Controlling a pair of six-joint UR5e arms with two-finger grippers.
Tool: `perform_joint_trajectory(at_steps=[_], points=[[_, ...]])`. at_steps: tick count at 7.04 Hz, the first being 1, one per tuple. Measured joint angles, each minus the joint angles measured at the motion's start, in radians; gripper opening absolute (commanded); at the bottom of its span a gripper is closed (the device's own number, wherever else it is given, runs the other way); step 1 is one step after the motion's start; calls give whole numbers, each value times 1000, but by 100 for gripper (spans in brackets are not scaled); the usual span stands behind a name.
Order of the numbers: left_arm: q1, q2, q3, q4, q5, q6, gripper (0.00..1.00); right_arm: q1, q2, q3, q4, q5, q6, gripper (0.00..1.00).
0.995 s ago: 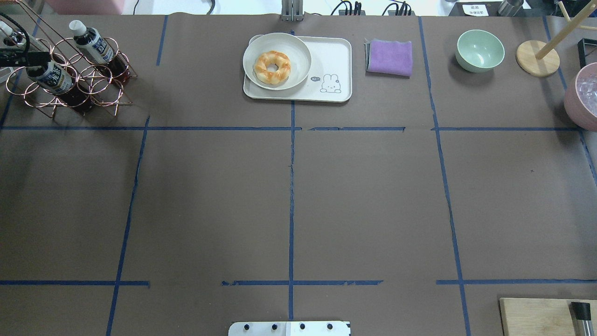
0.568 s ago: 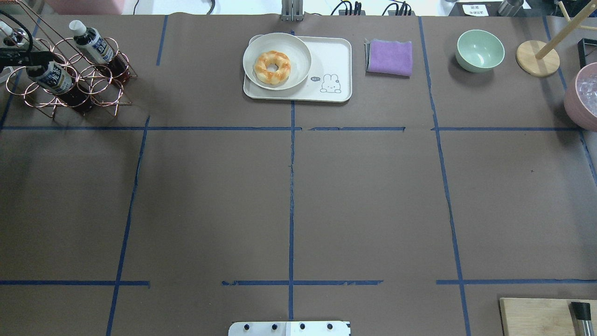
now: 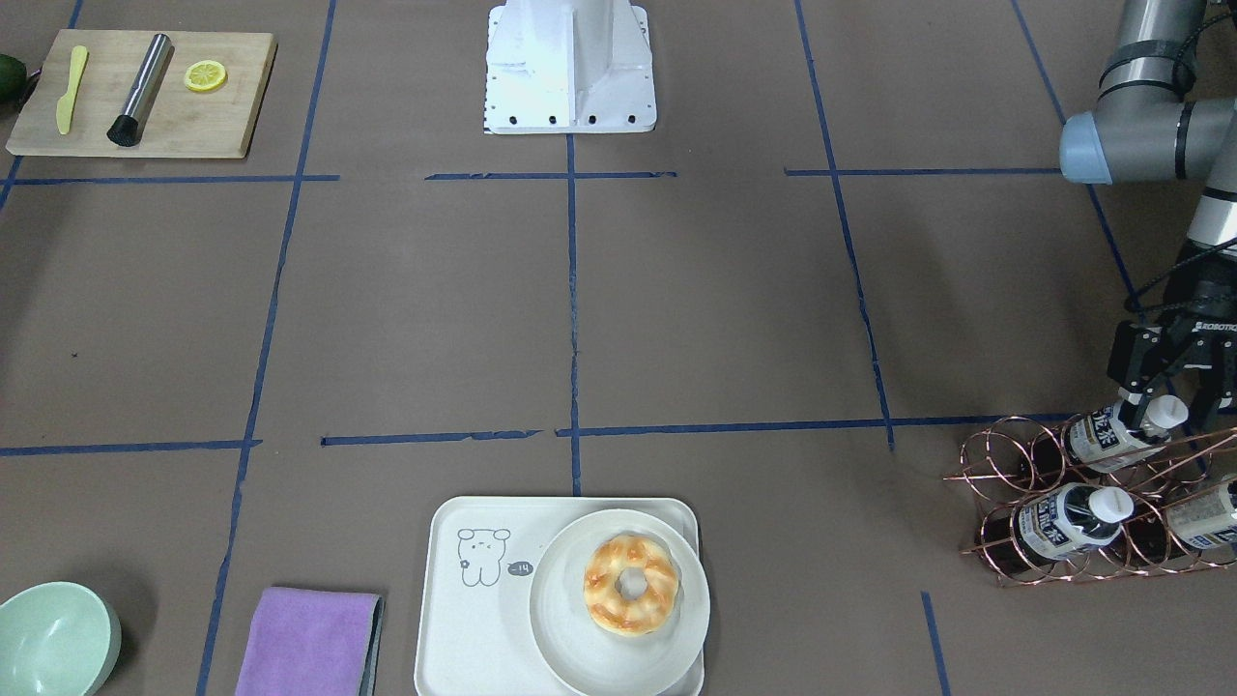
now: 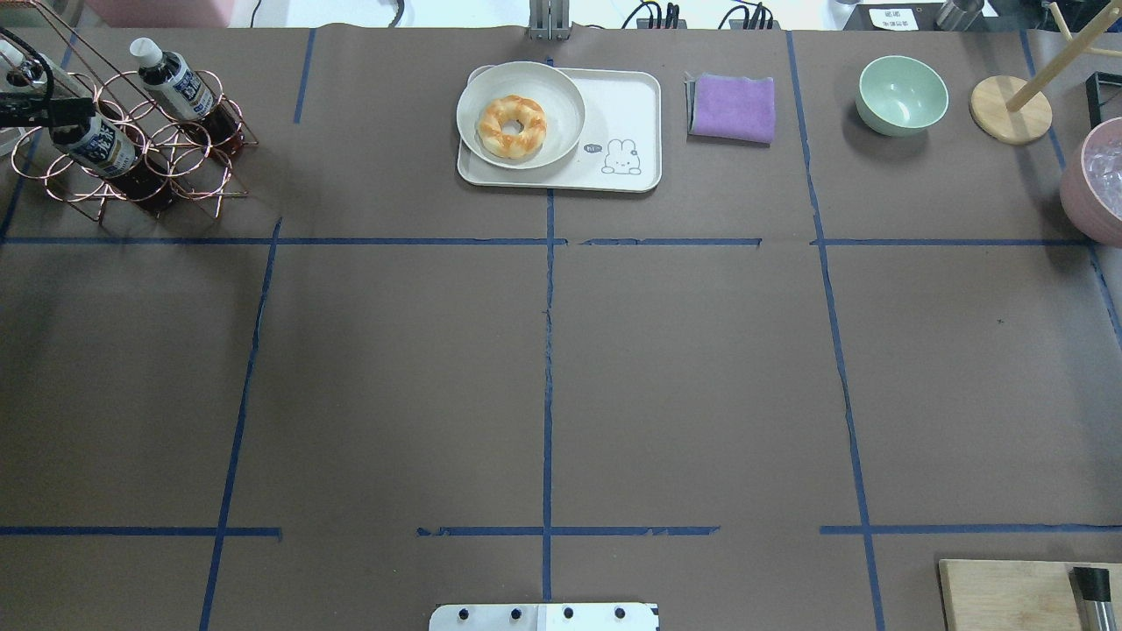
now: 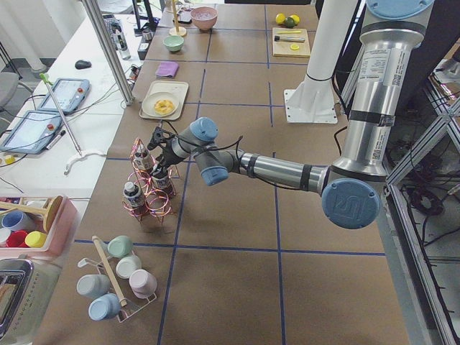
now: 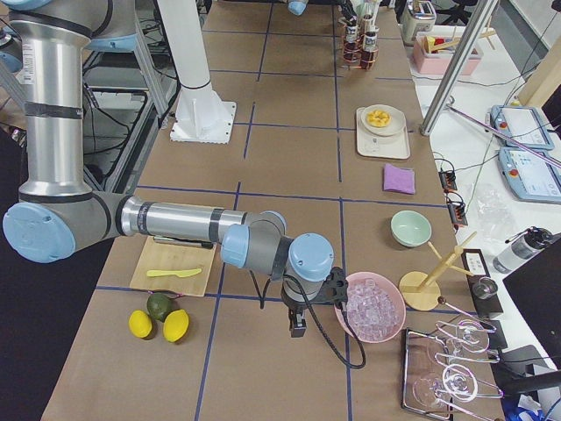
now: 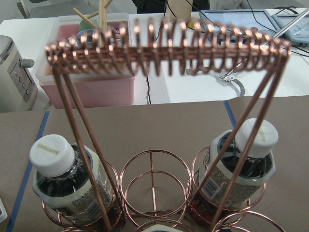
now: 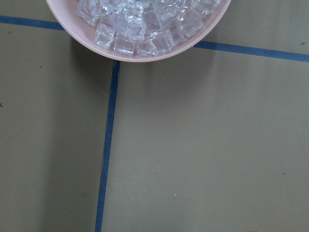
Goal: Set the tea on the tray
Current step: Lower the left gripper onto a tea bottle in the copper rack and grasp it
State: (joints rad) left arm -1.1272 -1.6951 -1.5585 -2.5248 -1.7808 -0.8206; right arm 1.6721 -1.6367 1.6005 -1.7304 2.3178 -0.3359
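Three tea bottles lie in a copper wire rack (image 3: pixel 1005 464) at the table's far left corner. The upper tea bottle (image 3: pixel 1111 437) has its white cap between my left gripper's (image 3: pixel 1171 391) fingers, which stand apart on either side of the cap; the gripper looks open. The other two bottles (image 3: pixel 1061 517) (image 3: pixel 1208 512) lie lower in the rack. The overhead view shows the rack (image 4: pixel 202 149) and a tea bottle (image 4: pixel 175 83). The cream tray (image 3: pixel 464 628) (image 4: pixel 635 105) holds a round plate with a doughnut (image 3: pixel 631 584). My right gripper (image 6: pixel 298 331) hangs by a pink ice bowl (image 6: pixel 372 307); it is open.
A purple cloth (image 3: pixel 309 643) and a green bowl (image 3: pixel 53 638) lie beside the tray. A wooden board (image 3: pixel 145 92) with a knife, a muddler and a lemon slice sits near the robot's base. The left wrist view looks through the rack's handle (image 7: pixel 169 46).
My left gripper has shifted only slightly at the rack's left end. The bottles and the tray have not moved.
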Motion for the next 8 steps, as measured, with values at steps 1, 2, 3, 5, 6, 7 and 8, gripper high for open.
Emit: perform_joint_trajectory(at_steps=[1, 2, 3, 5, 6, 7, 8], points=[[0, 1, 1, -2, 0, 6, 70, 0, 0, 0, 0, 0, 0, 100], [0, 1, 0, -2, -1, 12, 62, 0, 0, 1, 0, 0, 0, 100], [0, 1, -1, -2, -1, 14, 51, 0, 0, 1, 0, 0, 0, 100], [0, 2, -2, -2, -2, 15, 35, 0, 0, 1, 0, 0, 0, 100], [-1, 2, -4, -2, -2, 15, 28, 0, 0, 1, 0, 0, 0, 100], [-1, 2, -5, -2, -1, 15, 23, 0, 0, 1, 0, 0, 0, 100], [-1, 1, -7, -1, 0, 15, 14, 0, 0, 1, 0, 0, 1, 100]])
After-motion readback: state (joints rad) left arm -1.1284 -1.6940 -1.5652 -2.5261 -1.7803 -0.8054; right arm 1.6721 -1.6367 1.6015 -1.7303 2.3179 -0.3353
